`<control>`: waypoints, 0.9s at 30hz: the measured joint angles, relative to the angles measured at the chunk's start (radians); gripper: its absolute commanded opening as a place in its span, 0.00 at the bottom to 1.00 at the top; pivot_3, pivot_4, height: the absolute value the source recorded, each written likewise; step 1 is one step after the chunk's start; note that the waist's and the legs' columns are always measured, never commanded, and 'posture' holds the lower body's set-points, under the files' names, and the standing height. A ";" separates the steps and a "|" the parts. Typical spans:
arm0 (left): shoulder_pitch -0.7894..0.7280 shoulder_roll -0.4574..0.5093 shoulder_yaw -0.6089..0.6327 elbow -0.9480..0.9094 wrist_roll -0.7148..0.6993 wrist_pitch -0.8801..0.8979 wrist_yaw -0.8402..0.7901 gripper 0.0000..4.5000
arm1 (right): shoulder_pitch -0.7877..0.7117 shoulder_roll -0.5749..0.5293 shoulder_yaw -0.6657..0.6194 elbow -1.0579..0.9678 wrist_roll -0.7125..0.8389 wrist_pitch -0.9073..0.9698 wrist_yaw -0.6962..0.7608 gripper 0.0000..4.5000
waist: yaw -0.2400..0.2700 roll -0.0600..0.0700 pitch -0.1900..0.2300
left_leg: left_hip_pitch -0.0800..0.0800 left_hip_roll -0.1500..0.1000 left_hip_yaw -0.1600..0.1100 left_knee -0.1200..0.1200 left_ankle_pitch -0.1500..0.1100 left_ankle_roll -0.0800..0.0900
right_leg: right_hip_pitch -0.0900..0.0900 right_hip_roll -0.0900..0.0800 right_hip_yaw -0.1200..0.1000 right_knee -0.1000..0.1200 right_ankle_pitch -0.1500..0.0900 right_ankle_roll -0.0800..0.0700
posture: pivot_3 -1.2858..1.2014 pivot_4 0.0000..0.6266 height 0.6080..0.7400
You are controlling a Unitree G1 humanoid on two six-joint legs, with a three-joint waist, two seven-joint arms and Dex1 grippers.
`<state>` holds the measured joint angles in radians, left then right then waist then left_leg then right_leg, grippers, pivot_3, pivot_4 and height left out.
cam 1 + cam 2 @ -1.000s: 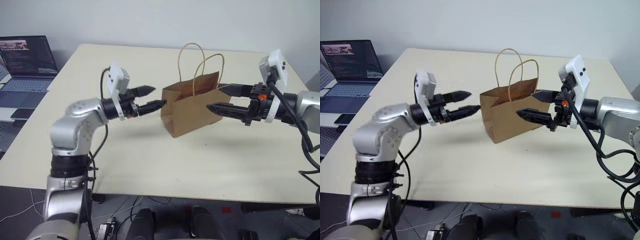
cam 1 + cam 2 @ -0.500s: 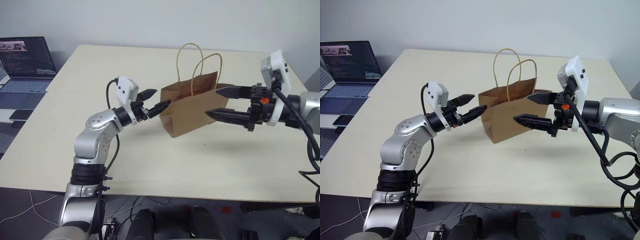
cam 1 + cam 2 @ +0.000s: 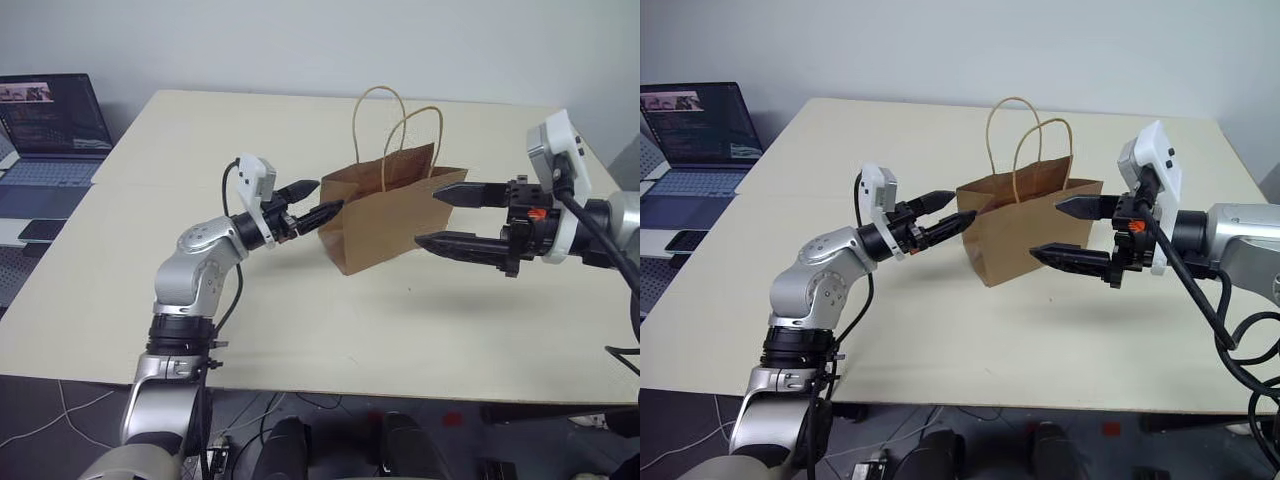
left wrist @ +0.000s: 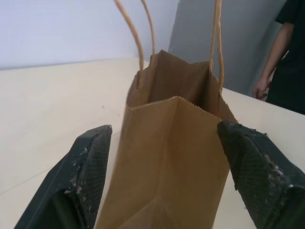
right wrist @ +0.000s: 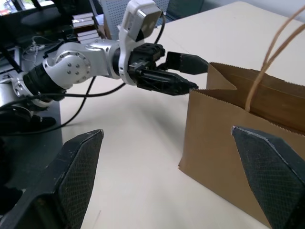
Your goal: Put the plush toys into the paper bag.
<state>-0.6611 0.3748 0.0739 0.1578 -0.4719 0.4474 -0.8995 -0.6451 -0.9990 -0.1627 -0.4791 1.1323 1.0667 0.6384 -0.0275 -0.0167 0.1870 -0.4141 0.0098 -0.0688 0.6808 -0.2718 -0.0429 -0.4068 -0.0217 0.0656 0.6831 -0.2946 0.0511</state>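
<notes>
a: where's the paper bag?

b: upright near the middle of the pale bench, mouth open, both cord handles standing up

a: and the claws?

b: the left claw has its fingers spread at the bag's narrow end, one tip to each side of the edge, close to the paper; i can't tell if it touches. the right claw hangs wide open at the opposite end, pinching nothing

a: any plush toys about?

b: none lie on the bench, and the bag's inside is hidden from here, so whether they're already in can't be told

a: so how far along?

b: my guess is either they're packed and the arms are tidying the bag, or loading hasn't begun. a laptop sits off to the left
</notes>
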 measured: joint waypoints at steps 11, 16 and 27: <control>-0.080 0.023 -0.017 0.111 0.012 -0.042 -0.075 0.84 | 0.028 0.018 0.105 -0.052 -0.134 -0.036 0.049 1.00 | 0.000 0.000 0.000 | 0.000 0.000 0.000 0.000 0.000 0.000 | 0.000 0.000 -0.001 0.000 0.000 0.000 | 0.52 0.24 1.00; -0.073 0.048 -0.017 0.095 -0.002 -0.024 -0.107 0.84 | 0.037 0.030 0.109 -0.067 -0.167 -0.039 0.054 1.00 | 0.000 0.000 0.000 | 0.000 0.000 -0.001 0.000 0.000 0.000 | 0.000 0.000 -0.001 0.001 0.000 0.000 | 0.52 0.24 1.00; -0.003 0.101 -0.019 -0.056 -0.039 0.049 -0.152 0.84 | 0.048 0.065 0.127 -0.068 -0.246 -0.052 0.050 1.00 | -0.001 0.000 0.000 | 0.000 0.000 -0.003 0.000 0.000 0.000 | 0.000 0.000 -0.001 0.001 0.000 0.000 | 0.52 0.24 1.00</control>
<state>-0.6642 0.4763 0.0547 0.1019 -0.5108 0.4962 -1.0512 -0.5966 -0.9336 -0.0362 -0.5472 0.8864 1.0145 0.6887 -0.0284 -0.0166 0.1870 -0.4140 0.0102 -0.0722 0.6808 -0.2717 -0.0429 -0.4068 -0.0218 0.0650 0.6837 -0.2946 0.0511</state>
